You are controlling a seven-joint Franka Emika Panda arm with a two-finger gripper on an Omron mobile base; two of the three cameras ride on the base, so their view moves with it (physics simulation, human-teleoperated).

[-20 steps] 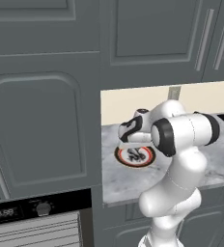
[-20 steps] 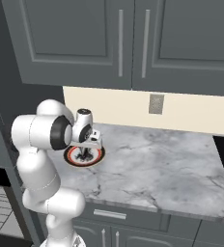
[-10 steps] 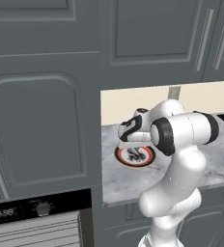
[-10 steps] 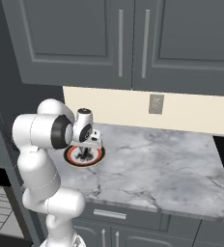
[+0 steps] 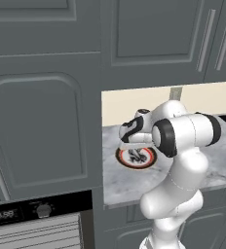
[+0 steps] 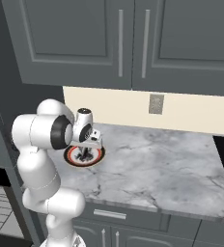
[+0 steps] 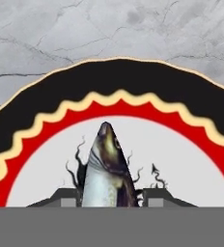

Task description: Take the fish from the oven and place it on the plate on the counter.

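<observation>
Grey-white marble fills the top of the hand view, and below it lies the plate with a black outer band, a cream wavy line, a red ring and a white middle with thin dark drawings. The fish rises from the bottom centre of this view, its head pointing up toward the far rim. It stands between the two dark tips of the gripper, which are close on both its sides, so I judge that the fingers are closed on the fish and hold it by the body. It is carried nose-forward along the fingers, probably because it was taken lengthwise from the rack.

In the left base view the gripper is just over the plate in the middle of the frame, on the counter. In the right base view the plate sits at the left of the counter, back from its front edge, and the hand is directly above it. Whether the fish already touches the plate, I cannot tell.

The oven shows at the lower left of the left base view. Its small display has pale characters, too blurred to read. I can read no brand or label anywhere.
</observation>
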